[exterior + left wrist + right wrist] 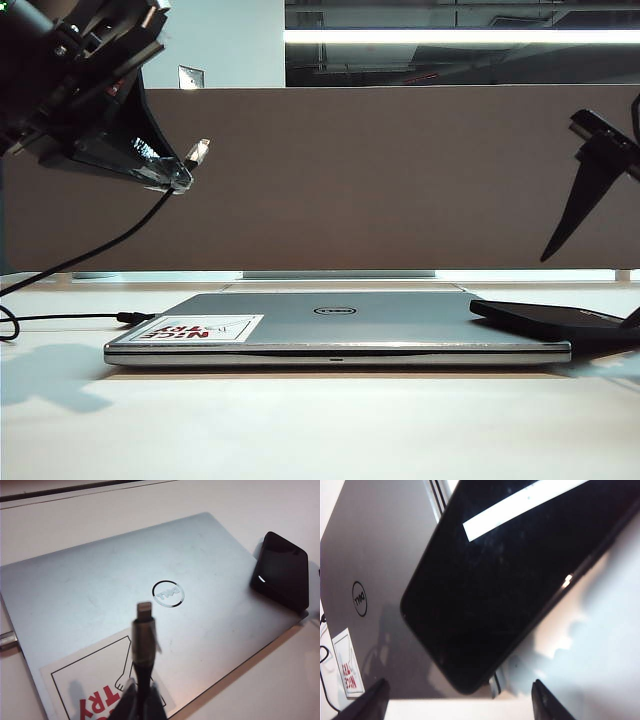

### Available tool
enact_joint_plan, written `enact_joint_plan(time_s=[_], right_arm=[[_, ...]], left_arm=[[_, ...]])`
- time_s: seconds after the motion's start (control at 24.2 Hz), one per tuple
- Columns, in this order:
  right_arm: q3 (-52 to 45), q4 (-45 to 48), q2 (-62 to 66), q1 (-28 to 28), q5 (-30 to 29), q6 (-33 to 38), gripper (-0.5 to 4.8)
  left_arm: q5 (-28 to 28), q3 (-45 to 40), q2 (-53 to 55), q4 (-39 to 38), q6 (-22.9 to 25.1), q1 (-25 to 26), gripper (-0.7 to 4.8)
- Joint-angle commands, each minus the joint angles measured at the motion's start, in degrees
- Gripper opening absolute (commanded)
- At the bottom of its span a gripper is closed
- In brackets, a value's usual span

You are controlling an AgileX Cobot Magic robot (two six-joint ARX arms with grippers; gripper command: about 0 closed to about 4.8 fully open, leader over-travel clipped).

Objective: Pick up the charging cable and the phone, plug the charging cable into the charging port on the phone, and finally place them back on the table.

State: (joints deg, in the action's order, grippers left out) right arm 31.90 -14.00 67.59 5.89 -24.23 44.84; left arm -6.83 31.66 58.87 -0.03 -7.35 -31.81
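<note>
My left gripper (172,180) hangs high at the left, shut on the charging cable (110,245) just behind its silver plug (198,150). In the left wrist view the plug (144,611) and its dark collar stick out from the closed fingers (131,700), above the laptop lid. The cord drops to the table (320,430) at the left. The phone (550,318) is a glossy black slab lying partly on the laptop's right end. My right gripper (457,705) stands open just over the phone (520,580), a fingertip (370,702) on each side and nothing between them.
A closed silver Dell laptop (330,330) with a red-lettered sticker (205,328) lies mid-table. A second cable is plugged into its left side (130,317). A brown-grey divider panel (380,180) stands behind the table. White tabletop (600,645) shows beside the phone.
</note>
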Motion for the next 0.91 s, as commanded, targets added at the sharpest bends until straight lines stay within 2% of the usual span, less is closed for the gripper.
enact_joint_plan(time_s=[0.04, 0.33, 0.58, 0.91], right_arm=[[0.1, 2.4, 2.0, -1.3, -1.4, 0.2, 3.87], [-2.4, 9.0, 3.8, -8.3, -9.3, 0.6, 3.87], [-2.4, 12.6, 9.1, -8.3, -13.0, 0.6, 3.87], [-2.4, 19.0, 15.2, -8.3, -13.4, 0.6, 3.87]], left_arm=[[-0.1, 0.4, -0.1, 0.8, -0.1, 0.0, -0.06], [-0.1, 0.4, -0.1, 1.0, -0.1, 0.0, -0.06], [-0.1, 0.4, -0.1, 1.4, -0.1, 0.0, -0.06], [-0.1, 0.4, -0.1, 1.4, -0.2, 0.0, -0.06]])
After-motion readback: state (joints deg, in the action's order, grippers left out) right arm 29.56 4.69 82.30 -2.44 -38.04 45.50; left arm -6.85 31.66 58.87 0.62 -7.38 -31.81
